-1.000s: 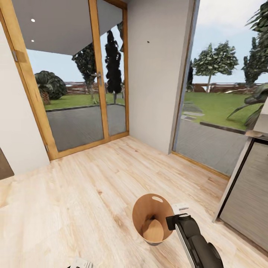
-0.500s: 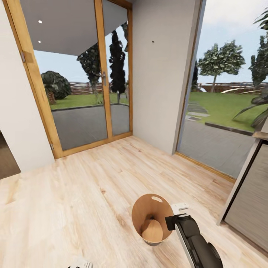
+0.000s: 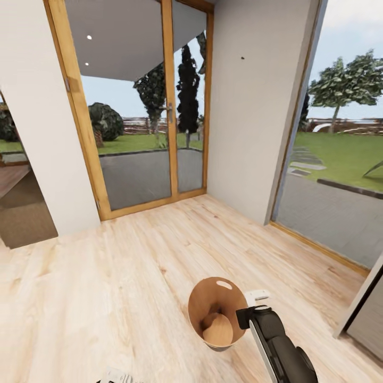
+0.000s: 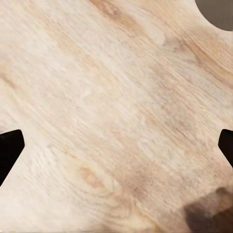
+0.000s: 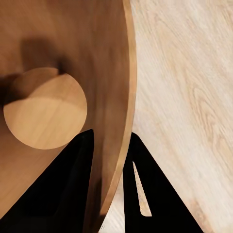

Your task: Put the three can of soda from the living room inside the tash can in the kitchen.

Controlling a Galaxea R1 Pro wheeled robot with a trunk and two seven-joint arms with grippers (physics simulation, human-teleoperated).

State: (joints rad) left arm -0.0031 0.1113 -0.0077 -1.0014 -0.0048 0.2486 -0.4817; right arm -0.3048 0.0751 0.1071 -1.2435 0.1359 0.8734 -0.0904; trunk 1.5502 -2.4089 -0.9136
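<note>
The tash can [image 3: 205, 303] is a round bin with a copper-brown inside and an oval handle cutout. It hangs just above the plank floor at the lower middle of the head view. My right gripper [image 3: 247, 314] is shut on its rim. In the right wrist view one black finger [image 5: 73, 179] is inside the bin wall [image 5: 73, 43] and the other outside, and the bin's bottom is bare. The cans of soda are out of view. My left gripper [image 4: 116, 145] is open over bare floor, its fingertips [image 4: 9, 148] far apart.
Wood-framed glass doors [image 3: 143, 117] stand ahead, with a white wall section [image 3: 250, 106] to their right and a tall window beyond it. A grey cabinet [image 3: 367, 314] edges in at the right. At the left stands a low brown box-like piece of furniture.
The whole head view has slid to the right, so the camera has turned left. The bin and my right gripper keep the same place in the picture.
</note>
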